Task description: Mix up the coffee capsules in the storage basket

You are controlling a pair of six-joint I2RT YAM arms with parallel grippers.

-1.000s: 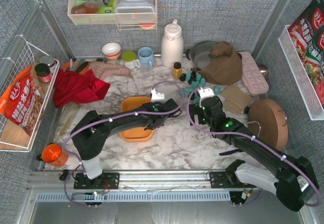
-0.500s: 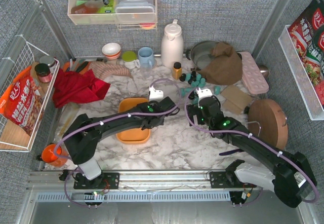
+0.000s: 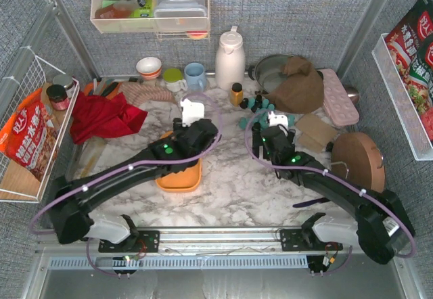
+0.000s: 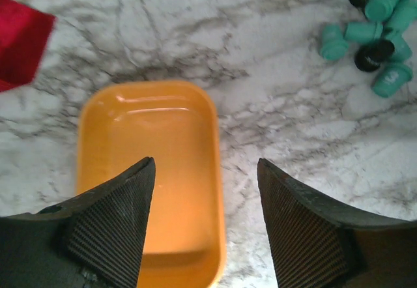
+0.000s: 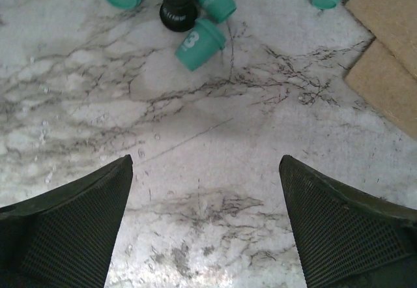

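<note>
A white jug [image 3: 230, 59] stands at the marble counter's [image 3: 237, 191] back edge, a pale blue mug [image 3: 195, 76] and a small bowl [image 3: 149, 66] to its left, a small amber bottle [image 3: 236, 94] just in front of it. A red cloth [image 3: 101, 116] lies bunched by the left edge. Toward the right edge sit a pink tray [image 3: 338, 97], tan mats [image 3: 314, 131] and a round wooden board [image 3: 357, 162]

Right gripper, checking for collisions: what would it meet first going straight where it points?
Likely the bare marble tabletop, just short of the nearest teal capsule; depth is unclear.
</note>
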